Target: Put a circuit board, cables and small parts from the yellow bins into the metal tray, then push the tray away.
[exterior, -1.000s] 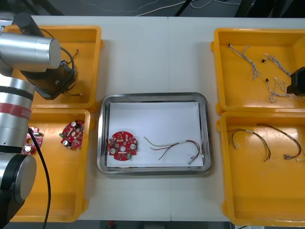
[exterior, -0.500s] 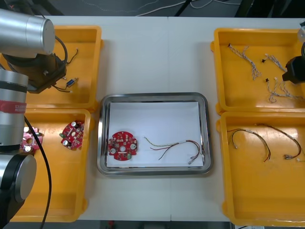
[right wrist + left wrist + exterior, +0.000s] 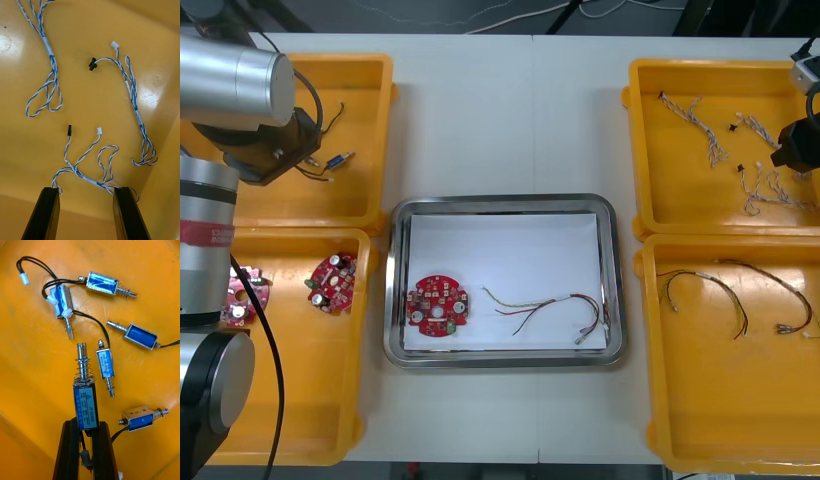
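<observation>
— Where's the left pincer (image 3: 85, 425)?
— Over the far left yellow bin (image 3: 375, 100), clamped on a small metal part (image 3: 85, 397). It grips only the tail end. The body and the sprung pin stick out past the fingertips.
— Looks risky to me.
— I think so too. Held by one end like that, the part could pivot or slide out on the swing across the bench (image 3: 500, 110) to the metal tray (image 3: 500, 203). Its black lead (image 3: 85, 459) also runs back between the fingers. If that is hooked round the loose parts (image 3: 140, 335) lying in the bin, it could drag one along.
— What's in the tray so far?
— A circuit board (image 3: 438, 305) and a red and yellow cable (image 3: 545, 305), side by side on the white inside.
— And the right pincer (image 3: 86, 191)?
— Over the far right yellow bin (image 3: 680, 170), fingers standing apart, with a blue and white cable (image 3: 80, 175) just beyond them. The cable lies close to the bin wall, so a finger could knock the wall on the way down. Or the pinch could catch one thin loop and the rest could slip free. If both arms head for the tray together, I'd guess they may crowd each other.
</observation>
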Tool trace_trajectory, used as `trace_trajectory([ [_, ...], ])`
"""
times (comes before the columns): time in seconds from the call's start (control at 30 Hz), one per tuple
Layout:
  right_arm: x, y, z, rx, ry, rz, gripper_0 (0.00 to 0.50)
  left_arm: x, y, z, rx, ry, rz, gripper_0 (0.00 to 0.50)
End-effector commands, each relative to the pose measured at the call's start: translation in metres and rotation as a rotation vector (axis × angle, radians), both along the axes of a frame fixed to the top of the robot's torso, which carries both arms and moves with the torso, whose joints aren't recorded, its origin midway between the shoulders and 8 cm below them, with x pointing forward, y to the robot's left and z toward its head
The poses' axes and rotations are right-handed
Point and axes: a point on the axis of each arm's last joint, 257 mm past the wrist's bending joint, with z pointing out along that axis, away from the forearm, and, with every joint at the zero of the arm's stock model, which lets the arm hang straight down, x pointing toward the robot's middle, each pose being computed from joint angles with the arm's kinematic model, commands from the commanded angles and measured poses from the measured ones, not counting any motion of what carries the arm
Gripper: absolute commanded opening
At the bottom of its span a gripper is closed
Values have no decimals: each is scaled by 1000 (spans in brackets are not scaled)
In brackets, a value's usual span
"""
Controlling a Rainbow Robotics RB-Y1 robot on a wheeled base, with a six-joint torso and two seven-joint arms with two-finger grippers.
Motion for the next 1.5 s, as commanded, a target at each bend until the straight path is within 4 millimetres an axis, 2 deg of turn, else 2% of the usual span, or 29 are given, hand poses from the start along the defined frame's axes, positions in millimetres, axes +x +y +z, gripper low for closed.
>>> trace_trajectory([
  [0.03,12,-22,31,-73,-55,49,410,6,11,1,87,-8,-72,0],
  [0.23,14,-28,19,-106,-43,96,412,12,15,-23,110,-32,-96,0],
  [0.4,15,-31,6,-131,-28,132,411,6,17,-40,119,-12,-108,0],
  [0.53,14,-27,-9,-153,-4,159,411,-2,13,-57,116,19,-118,0],
  [0.73,12,-25,-29,-177,28,180,411,-3,13,-61,114,23,-117,2],
  [0.8,12,-27,-32,-182,31,182,410,-3,13,-60,113,21,-116,80],
  [0.9,10,-31,-35,-186,37,181,410,-4,13,-61,113,25,-117,274],
  [1.0,10,-35,-37,-197,41,185,412,-2,14,-58,114,18,-116,416],
  [1.1,9,-40,-38,-216,48,186,410,0,17,-52,114,10,-114,454],
  [1.5,10,-45,-54,-266,58,220,412,-3,25,-10,32,27,-62,456],
])
